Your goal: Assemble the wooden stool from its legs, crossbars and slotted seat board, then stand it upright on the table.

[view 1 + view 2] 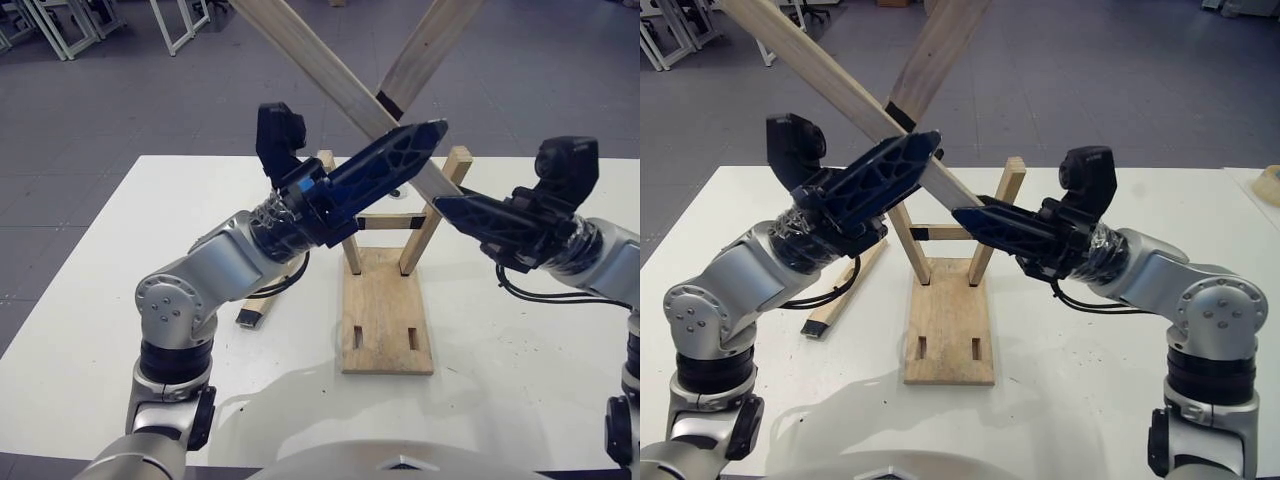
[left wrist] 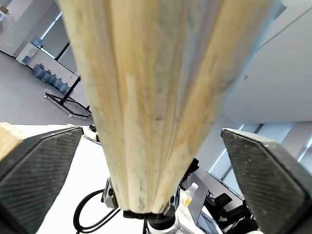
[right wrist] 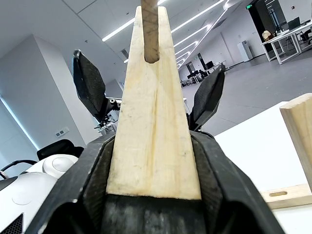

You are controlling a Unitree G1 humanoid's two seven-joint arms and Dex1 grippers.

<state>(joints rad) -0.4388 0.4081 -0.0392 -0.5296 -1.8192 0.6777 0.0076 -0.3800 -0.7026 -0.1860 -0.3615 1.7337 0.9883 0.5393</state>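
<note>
Our right hand (image 1: 962,214) is clamped on the lower end of a long pale wooden leg (image 1: 300,50). Our left hand (image 1: 432,132) stands wide, its fingers either side of that leg without gripping it. A pale wooden crossbar with a black band (image 1: 430,40) is joined to it overhead. Below, the slotted wooden seat board (image 1: 385,320) lies flat on the white desk (image 1: 520,350), carrying two upright legs joined by a crossbar (image 1: 385,222). We should close the left hand before lowering, then align squarely over the two free slots.

Silver arms (image 1: 225,258), black latticed tools (image 1: 432,131), black cables (image 1: 287,284)
</note>
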